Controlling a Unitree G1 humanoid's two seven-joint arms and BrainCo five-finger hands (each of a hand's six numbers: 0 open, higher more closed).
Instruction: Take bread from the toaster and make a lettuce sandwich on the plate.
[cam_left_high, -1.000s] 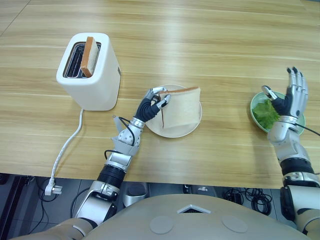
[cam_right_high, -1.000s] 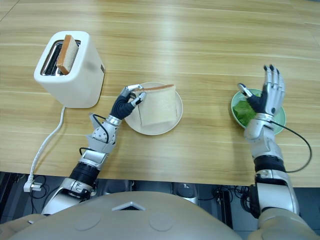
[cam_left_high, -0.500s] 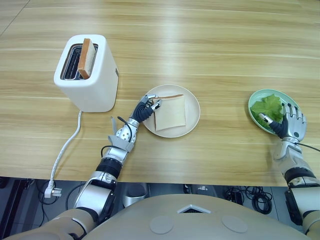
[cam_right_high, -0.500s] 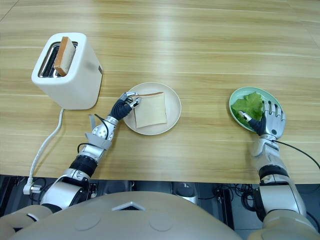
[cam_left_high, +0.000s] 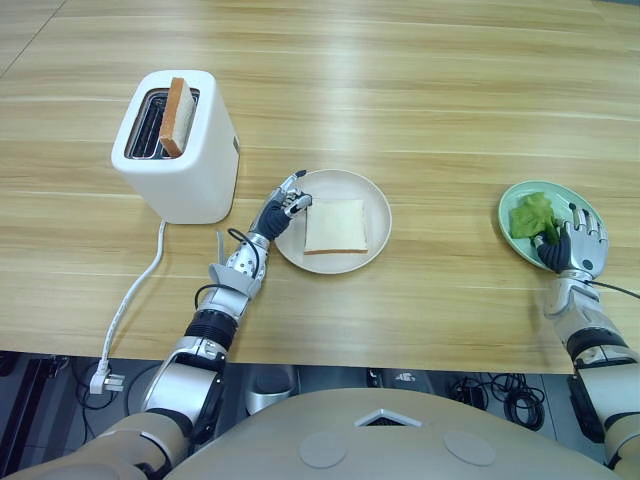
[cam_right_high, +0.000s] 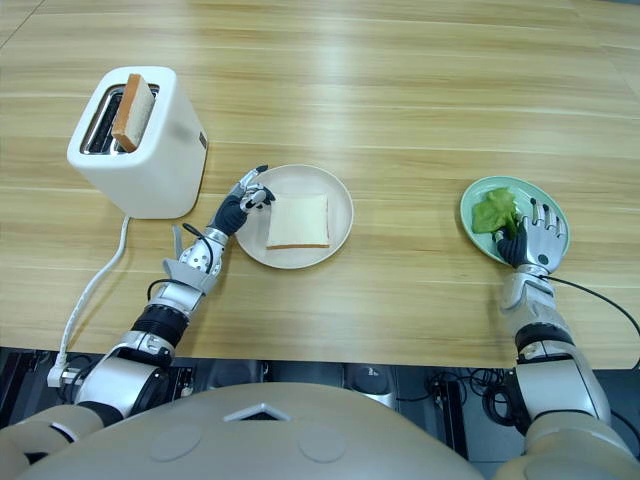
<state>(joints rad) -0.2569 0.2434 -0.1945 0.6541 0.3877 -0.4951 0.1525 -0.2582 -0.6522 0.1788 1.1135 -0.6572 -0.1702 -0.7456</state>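
Bread (cam_left_high: 335, 225) dropped onto plate (cam_left_high: 376, 198), left hand (cam_left_high: 275, 210) open; right hand (cam_left_high: 575, 250) pinches lettuce (cam_left_high: 532, 215) in bowl (cam_left_high: 558, 187).

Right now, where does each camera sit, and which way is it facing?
Left eye view: on the head, facing forward and down at the table; left hand by the plate, right hand at the green dish.
Right eye view: a little to the right, same aim, same two hands.
Both share the toaster, plate and bread slice.
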